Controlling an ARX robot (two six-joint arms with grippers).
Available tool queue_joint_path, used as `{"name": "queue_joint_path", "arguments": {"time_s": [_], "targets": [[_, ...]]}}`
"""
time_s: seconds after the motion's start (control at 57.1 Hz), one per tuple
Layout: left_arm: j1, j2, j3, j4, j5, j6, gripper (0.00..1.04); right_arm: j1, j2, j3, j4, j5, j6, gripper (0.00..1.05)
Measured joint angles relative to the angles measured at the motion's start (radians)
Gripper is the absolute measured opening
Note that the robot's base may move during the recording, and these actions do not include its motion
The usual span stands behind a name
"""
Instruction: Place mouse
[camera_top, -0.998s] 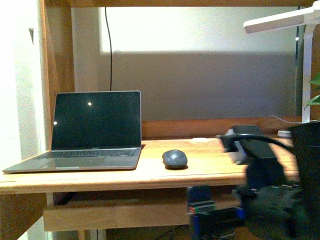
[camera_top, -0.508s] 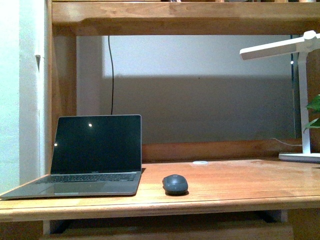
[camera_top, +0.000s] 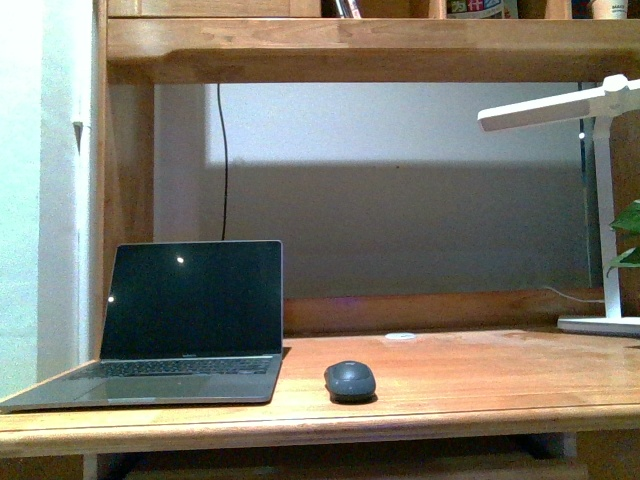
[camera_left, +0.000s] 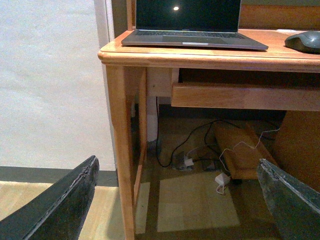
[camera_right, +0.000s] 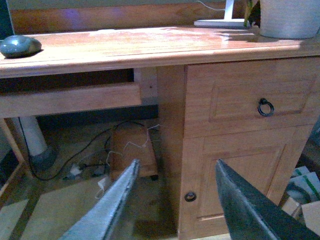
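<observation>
1. One mouse (camera_top: 350, 380) is seen resting on the wooden desk (camera_top: 480, 375), just to the right of the open laptop (camera_top: 190, 320) and apart from it, near the desk's front edge.
2. Nothing is held against the mouse: no arm or gripper is shown in the front view, and the mouse sits flat and untouched.
3. Both arms are judged to be in front of the desk, since each wrist view shows the desk's front edge and its top surface.
4. The left gripper (camera_left: 180, 200) is shown with its jaws spread wide and nothing between them; only floor and cables are seen in the gap.
5. The right gripper (camera_right: 175, 205) is likewise spread apart and empty, in front of the desk's drawer cabinet (camera_right: 240, 125).
6. The placing is judged to be done, as the mouse already lies to the right of the laptop with both grippers clear of it; little beyond parking the arms appears to be left.
</observation>
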Motion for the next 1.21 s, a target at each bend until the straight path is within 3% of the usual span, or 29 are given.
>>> {"name": "queue_joint_path", "arguments": {"time_s": [0.105, 0.158, 0.7, 1.208], "targets": [[0.0, 0.0, 0.0, 0.0, 0.0, 0.0, 0.97, 0.0, 0.0, 0.0, 0.0, 0.0, -0.002, 0.05], [0.0, 0.0, 0.0, 0.0, 0.0, 0.0, 0.97, 0.0, 0.0, 0.0, 0.0, 0.0, -0.005, 0.03], [0.0, 0.0, 0.0, 0.0, 0.0, 0.0, 0.97, 0.0, 0.0, 0.0, 0.0, 0.0, -0.007, 0.97], [0.0, 0.0, 0.0, 0.0, 0.0, 0.0, 0.97, 0.0, 0.0, 0.0, 0.0, 0.0, -0.007, 0.97]]}}
